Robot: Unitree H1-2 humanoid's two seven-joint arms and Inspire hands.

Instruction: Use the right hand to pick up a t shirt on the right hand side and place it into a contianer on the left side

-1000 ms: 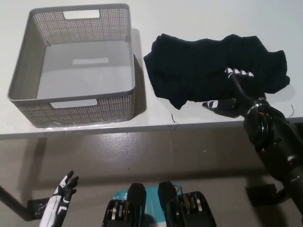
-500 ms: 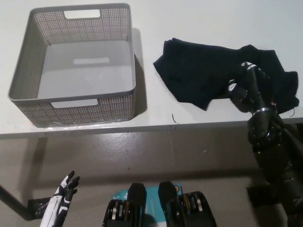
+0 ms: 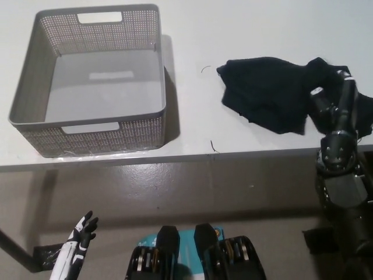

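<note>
Since a second ago, when the t shirt point(image 3: 265, 93) lay spread wide and reached much nearer the basket point(image 3: 160, 70), the cloth has bunched into a smaller, thicker heap and slid away from the basket toward the table's right end. My right hand point(image 3: 333, 106) has gone with it — it now sits at the heap's far side from the basket, turned up on edge, fingers curled into the black fabric. Black on black hides how much cloth is really between them, so I read it as clamped on the shirt's edge, not as a sure hold.

What that means, as I judge it: the gathering is done and the shirt is compact enough to lift in one bundle, but only the part at my right hand has left the table point(image 3: 192, 35) so far. The rest of the heap lies on the white surface, well apart from the basket, with a bare strip of table between them. The basket itself stands empty, unmoved, its open top clear.

My concern is direction — the drag has carried the shirt away from the basket, so the carry across is now longer. A loose fold trails toward the basket side and may hang low when I raise the bundle; it could catch the near rim.

My left hand point(image 3: 78, 236) rests below the table edge, on the basket's side, fingers apart, holding nothing.
</note>
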